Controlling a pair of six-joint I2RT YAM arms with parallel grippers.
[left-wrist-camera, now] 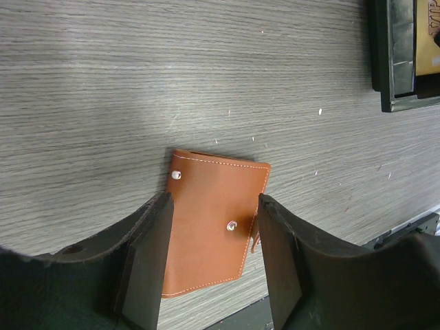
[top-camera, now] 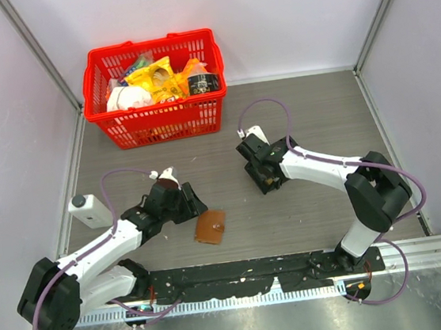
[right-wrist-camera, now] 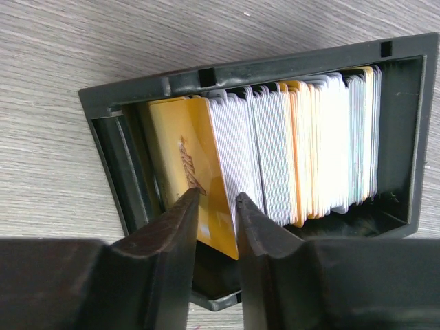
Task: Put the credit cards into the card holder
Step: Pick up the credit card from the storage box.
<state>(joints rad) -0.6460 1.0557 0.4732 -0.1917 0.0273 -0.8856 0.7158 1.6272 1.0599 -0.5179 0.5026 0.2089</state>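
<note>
Cards [right-wrist-camera: 295, 151] all sit in the black tray [right-wrist-camera: 405, 137]; right jaws straddle the yellow card [right-wrist-camera: 182, 158], left jaws apart over the closed holder [left-wrist-camera: 213, 220].

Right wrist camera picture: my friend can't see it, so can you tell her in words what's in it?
A black open-top box tray on a grey wood-grain table holds a row of credit cards standing on edge, orange, white and grey. The right gripper reaches in from below, its two dark fingers either side of the front orange card's edge.
</note>
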